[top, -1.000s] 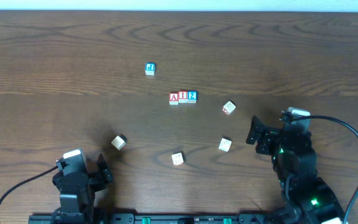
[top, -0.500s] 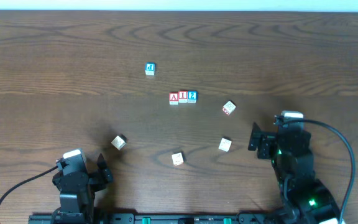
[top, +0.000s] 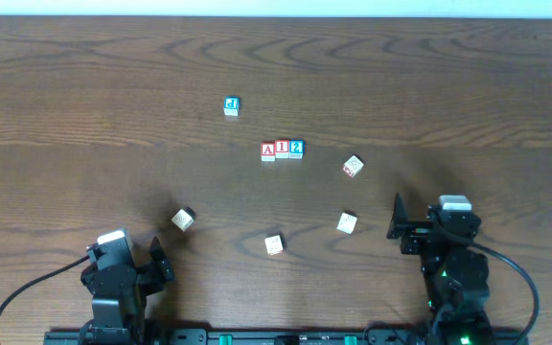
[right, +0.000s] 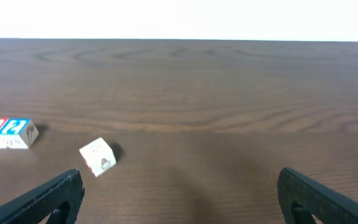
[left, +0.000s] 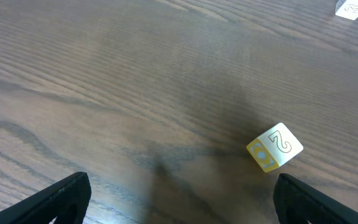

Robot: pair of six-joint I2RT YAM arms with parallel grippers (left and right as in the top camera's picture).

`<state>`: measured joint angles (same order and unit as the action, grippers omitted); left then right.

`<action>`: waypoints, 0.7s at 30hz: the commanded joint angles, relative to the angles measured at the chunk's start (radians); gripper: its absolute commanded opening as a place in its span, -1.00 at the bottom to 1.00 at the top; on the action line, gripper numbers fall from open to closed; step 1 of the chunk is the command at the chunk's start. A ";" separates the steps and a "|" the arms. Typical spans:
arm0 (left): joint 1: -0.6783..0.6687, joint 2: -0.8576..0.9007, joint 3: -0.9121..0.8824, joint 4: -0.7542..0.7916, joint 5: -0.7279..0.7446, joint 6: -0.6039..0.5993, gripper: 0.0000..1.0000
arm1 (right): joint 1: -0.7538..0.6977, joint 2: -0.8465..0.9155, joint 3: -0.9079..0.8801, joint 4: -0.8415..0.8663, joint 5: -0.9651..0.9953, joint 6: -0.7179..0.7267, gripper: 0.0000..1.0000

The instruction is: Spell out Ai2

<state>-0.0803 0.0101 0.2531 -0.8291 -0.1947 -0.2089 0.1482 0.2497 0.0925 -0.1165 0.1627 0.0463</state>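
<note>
three letter cubes sit in a tight row on the counter (top: 448,86): a cube (top: 268,149), i cube (top: 282,149), 2 cube (top: 296,148). they touch side to side and read a-i-2 left to right in the overhead view. the row has not shifted over the last second.

only change: the right arm has pulled back toward its base. right gripper (top: 397,218) is now well apart from the row and nearer the bottom edge than a second ago, jaws spread wide, nothing between them. left gripper (top: 159,261) is parked on its own side, unmoved, also spread wide and empty. its wrist view shows one of the pale cubes (left: 275,147) ahead and part of another cube at the top right.

blue cube with a curved letter (top: 231,105) sits alone further up. the other pale cubes lie scattered below and to both sides of the row, none touching it.

judgement: the word looks spelled, and the retreat reads as let-go-and-withdraw, so the task is at or near done. risk is low, since the arm is heading away from the row.
</note>
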 commanded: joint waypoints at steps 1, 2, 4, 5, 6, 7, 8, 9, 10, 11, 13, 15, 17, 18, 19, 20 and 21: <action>0.003 -0.006 -0.005 -0.035 -0.018 0.007 0.91 | -0.023 -0.049 -0.031 0.005 -0.040 -0.033 0.98; 0.003 -0.006 -0.005 -0.035 -0.018 0.007 0.90 | -0.027 -0.061 -0.039 0.004 -0.040 -0.033 0.99; 0.003 -0.006 -0.005 -0.035 -0.018 0.007 0.91 | -0.031 -0.079 -0.047 -0.004 -0.038 -0.034 0.98; 0.003 -0.006 -0.005 -0.035 -0.018 0.007 0.91 | -0.031 -0.086 -0.050 -0.010 -0.035 -0.034 0.99; 0.003 -0.006 -0.005 -0.035 -0.018 0.007 0.90 | -0.031 -0.091 -0.052 -0.018 -0.035 -0.034 0.98; 0.003 -0.006 -0.005 -0.035 -0.018 0.007 0.91 | -0.031 -0.095 -0.053 -0.022 -0.036 -0.034 0.99; 0.003 -0.006 -0.005 -0.035 -0.018 0.007 0.91 | -0.031 -0.096 -0.053 -0.022 -0.035 -0.034 0.99; 0.003 -0.006 -0.005 -0.035 -0.018 0.007 0.91 | -0.031 -0.100 -0.053 -0.022 -0.035 -0.034 0.98; 0.003 -0.006 -0.005 -0.035 -0.018 0.007 0.90 | -0.031 -0.103 -0.053 -0.022 -0.036 -0.034 0.98; 0.003 -0.006 -0.005 -0.035 -0.018 0.007 0.90 | -0.031 -0.112 -0.053 -0.022 -0.036 -0.034 0.98; 0.003 -0.006 -0.005 -0.035 -0.018 0.007 0.91 | -0.031 -0.136 -0.053 -0.022 -0.036 -0.034 0.98; 0.003 -0.006 -0.005 -0.035 -0.018 0.007 0.90 | -0.031 -0.159 -0.053 -0.022 -0.036 -0.034 0.98; 0.003 -0.006 -0.005 -0.035 -0.018 0.007 0.90 | -0.031 -0.171 -0.053 -0.022 -0.036 -0.034 0.98; 0.003 -0.006 -0.005 -0.035 -0.018 0.007 0.90 | -0.031 -0.176 -0.053 -0.022 -0.037 -0.033 0.98; 0.003 -0.006 -0.005 -0.035 -0.018 0.007 0.91 | -0.031 -0.182 -0.053 -0.022 -0.037 -0.033 0.99; 0.003 -0.006 -0.005 -0.035 -0.018 0.007 0.90 | -0.031 -0.187 -0.053 -0.022 -0.038 -0.033 0.98; 0.003 -0.006 -0.005 -0.035 -0.018 0.007 0.90 | -0.031 -0.192 -0.053 -0.022 -0.037 -0.033 0.99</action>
<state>-0.0803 0.0101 0.2531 -0.8291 -0.1944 -0.2089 0.1345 0.0761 0.0528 -0.1375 0.1299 0.0322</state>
